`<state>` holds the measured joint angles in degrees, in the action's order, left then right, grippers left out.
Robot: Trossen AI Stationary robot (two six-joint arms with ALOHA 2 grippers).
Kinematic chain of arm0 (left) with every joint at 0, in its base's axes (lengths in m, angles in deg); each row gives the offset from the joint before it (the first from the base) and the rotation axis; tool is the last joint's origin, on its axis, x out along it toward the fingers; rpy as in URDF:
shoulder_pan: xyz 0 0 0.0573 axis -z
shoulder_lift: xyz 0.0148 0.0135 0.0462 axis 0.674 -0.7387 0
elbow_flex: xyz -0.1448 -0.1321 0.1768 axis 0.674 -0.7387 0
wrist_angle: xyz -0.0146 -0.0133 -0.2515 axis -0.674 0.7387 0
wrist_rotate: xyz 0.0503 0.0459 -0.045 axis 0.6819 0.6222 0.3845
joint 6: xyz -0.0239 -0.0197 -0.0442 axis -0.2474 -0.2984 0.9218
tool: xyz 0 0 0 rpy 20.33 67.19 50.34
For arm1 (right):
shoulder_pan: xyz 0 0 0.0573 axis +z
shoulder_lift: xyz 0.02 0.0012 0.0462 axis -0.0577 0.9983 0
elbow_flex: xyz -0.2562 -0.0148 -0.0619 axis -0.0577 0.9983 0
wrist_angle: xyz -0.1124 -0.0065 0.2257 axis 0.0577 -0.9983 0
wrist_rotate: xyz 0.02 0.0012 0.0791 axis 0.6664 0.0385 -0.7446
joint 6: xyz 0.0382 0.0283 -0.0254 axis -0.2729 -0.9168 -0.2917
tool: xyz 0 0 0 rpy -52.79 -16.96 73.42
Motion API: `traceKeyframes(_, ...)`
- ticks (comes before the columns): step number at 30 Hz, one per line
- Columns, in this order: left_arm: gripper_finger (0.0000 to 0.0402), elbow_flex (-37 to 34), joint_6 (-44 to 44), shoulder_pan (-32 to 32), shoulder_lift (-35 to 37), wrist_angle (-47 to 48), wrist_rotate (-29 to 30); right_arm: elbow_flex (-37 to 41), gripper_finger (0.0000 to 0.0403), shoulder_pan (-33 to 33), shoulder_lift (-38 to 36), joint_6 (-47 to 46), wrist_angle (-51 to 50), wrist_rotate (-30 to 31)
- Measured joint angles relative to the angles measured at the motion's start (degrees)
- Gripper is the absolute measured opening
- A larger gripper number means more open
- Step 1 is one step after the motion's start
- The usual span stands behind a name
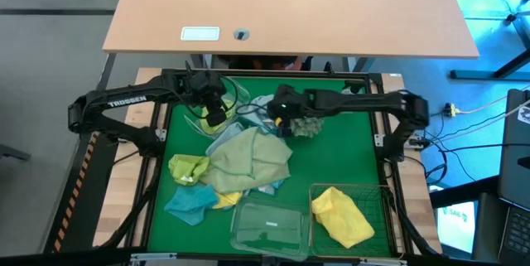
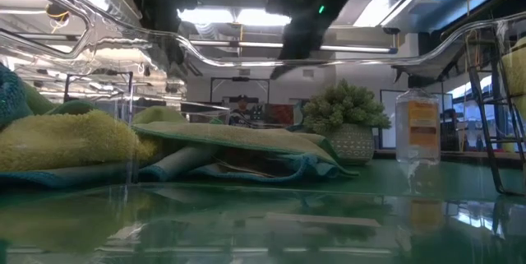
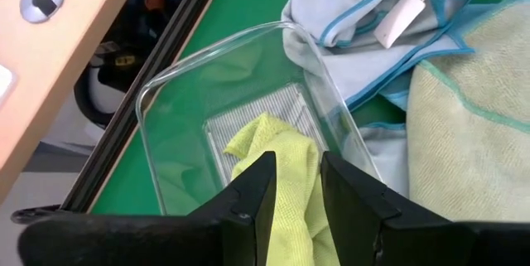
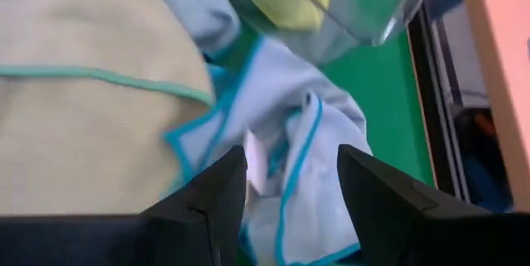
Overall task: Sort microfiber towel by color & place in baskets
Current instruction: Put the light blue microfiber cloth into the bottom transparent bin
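Several microfiber towels lie heaped mid-table: a large pale green one (image 1: pixel 248 158), a lime one (image 1: pixel 189 169), a teal one (image 1: pixel 186 204) and a light blue one with teal edging (image 4: pixel 290 125). A lime-yellow towel (image 3: pixel 277 146) lies on the floor of a clear tub (image 3: pixel 166 92) at the far left. My left gripper (image 3: pixel 294 195) stands open above that towel. My right gripper (image 4: pixel 290 208) is open over the light blue towel, near the pile's far edge (image 1: pixel 276 110). A yellow towel (image 1: pixel 341 216) lies in the wire basket (image 1: pixel 383 193).
A second clear tub (image 1: pixel 269 229) stands at the near edge, beside the wire basket. A grey-green potted plant (image 1: pixel 308 125) sits right of my right gripper. A small bottle with an orange label (image 2: pixel 417 136) stands nearby. A tan desk (image 1: pixel 290 9) lies beyond the far edge.
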<state>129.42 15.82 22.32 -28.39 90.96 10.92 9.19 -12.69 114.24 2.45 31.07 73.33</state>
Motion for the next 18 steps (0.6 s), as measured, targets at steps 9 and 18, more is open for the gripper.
traceKeyframes(9, 0.0092, 0.0, 0.02, 1.31, -0.02, -0.25, 0.03, -0.02, 0.0189, -4.28, 8.63, 0.02, 0.03, 0.34)
traceKeyframes(18, 0.0092, 0.0, 0.04, 1.78, -0.02, -0.81, 0.03, -0.02, 0.0188, -4.14, 11.74, 0.04, 0.37, 1.96)
